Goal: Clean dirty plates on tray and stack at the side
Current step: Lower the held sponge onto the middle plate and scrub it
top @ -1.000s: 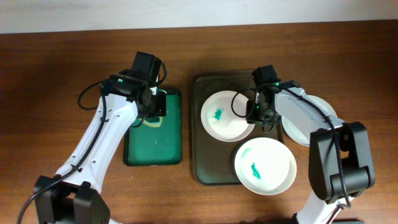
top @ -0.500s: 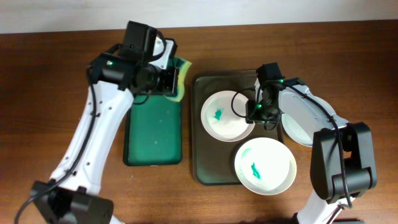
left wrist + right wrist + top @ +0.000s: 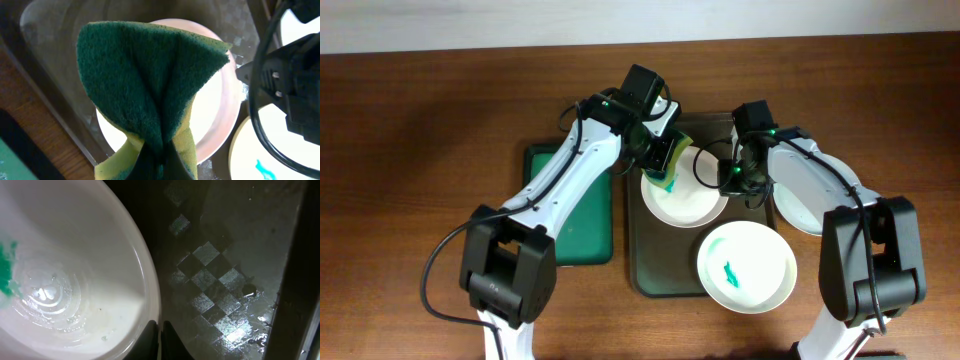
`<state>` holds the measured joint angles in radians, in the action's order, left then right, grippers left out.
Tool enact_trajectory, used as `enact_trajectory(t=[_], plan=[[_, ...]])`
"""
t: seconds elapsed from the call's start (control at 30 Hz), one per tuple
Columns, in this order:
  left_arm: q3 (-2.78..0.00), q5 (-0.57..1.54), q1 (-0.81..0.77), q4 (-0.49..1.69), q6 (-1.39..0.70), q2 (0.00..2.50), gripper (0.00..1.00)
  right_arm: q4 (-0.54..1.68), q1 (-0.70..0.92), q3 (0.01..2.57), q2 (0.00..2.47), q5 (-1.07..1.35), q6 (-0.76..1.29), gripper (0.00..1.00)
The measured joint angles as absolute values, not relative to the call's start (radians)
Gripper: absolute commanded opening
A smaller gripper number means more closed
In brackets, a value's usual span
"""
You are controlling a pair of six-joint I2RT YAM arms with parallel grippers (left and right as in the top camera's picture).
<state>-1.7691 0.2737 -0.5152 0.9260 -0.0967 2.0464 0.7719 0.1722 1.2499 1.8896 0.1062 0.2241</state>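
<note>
A dark tray holds two white plates. The far plate has green dirt, seen in the right wrist view. The near plate carries a green smear. My left gripper is shut on a green-and-yellow sponge, holding it over the far plate's left part. My right gripper is shut on that plate's right rim. A clean white plate lies on the table right of the tray.
A green tray lies left of the dark tray, under my left arm. The dark tray's wet floor shows beside the plate. My right arm's cable crosses the left wrist view. Brown table lies all around.
My left gripper has carried the sponge from the green tray rightward to over the far plate. My right gripper has stayed on the plate's rim.
</note>
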Motion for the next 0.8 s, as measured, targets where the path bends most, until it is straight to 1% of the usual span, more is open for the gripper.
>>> enact_trajectory(t=[0.03,0.07,0.17,0.27,0.33,0.47,0.53,0.63,0.73,0.77,0.8], plan=[[-1.769,0.273,-0.515,0.918,-0.097,2.052,0.0,0.771,0.172,1.25,1.89,0.11,0.222,0.4],[-1.769,0.274,-0.515,0.915,-0.097,2.053,0.0,0.776,0.17,1.25,1.89,0.12,0.221,0.4],[-1.769,0.273,-0.515,0.898,-0.097,2.053,0.0,0.852,0.142,1.284,1.89,0.178,0.221,0.4],[-1.769,0.267,-0.519,0.895,-0.097,2.054,0.0,0.899,0.081,1.327,1.888,0.22,0.22,0.39],[-1.769,0.239,-0.526,0.893,-0.097,2.056,0.0,0.925,0.049,1.329,1.888,0.255,0.202,0.42],[-1.769,0.21,-0.545,0.881,-0.097,2.139,0.0,0.892,0.06,1.322,1.886,0.281,0.183,0.41],[-1.769,0.208,-0.548,0.881,-0.097,2.169,0.0,0.847,0.065,1.301,1.883,0.285,0.181,0.36],[-1.769,0.205,-0.548,0.88,-0.097,2.192,0.0,0.746,0.067,1.229,1.879,0.29,0.179,0.33],[-1.769,0.203,-0.548,0.877,-0.097,2.192,0.0,0.678,0.067,1.169,1.878,0.298,0.18,0.24],[-1.769,0.202,-0.548,0.877,-0.097,2.192,0.0,0.661,0.067,1.158,1.878,0.302,0.179,0.24],[-1.769,0.202,-0.548,0.877,-0.097,2.192,0.0,0.631,0.067,1.142,1.878,0.317,0.181,0.19]])
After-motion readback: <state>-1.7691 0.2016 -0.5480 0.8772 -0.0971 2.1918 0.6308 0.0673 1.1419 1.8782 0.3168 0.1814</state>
